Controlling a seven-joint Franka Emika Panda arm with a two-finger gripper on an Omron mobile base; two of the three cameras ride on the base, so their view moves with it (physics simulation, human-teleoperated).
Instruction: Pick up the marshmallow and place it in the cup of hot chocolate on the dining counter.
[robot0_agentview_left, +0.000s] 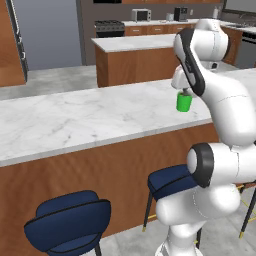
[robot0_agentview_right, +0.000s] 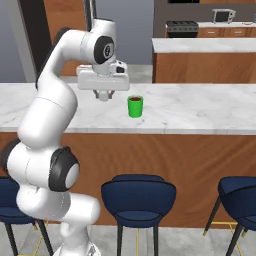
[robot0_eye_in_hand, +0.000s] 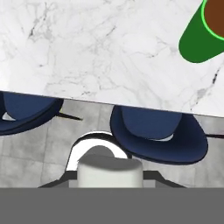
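Light was even and bright all around me, flat and with no clear source. The marble bench (robot0_agentview_left: 75, 120) showed no glare, and its grey veins stayed crisp to the edges. Under the green cup (robot0_agentview_right: 135, 106) I saw barely any shadow. The stools (robot0_agentview_right: 138, 197) stood in softer shade beneath the bench's near edge. Everything looked sharp, without blur or bending at the borders.

Glossy white rounded arm (robot0_agentview_right: 47, 115), dark joint bands.
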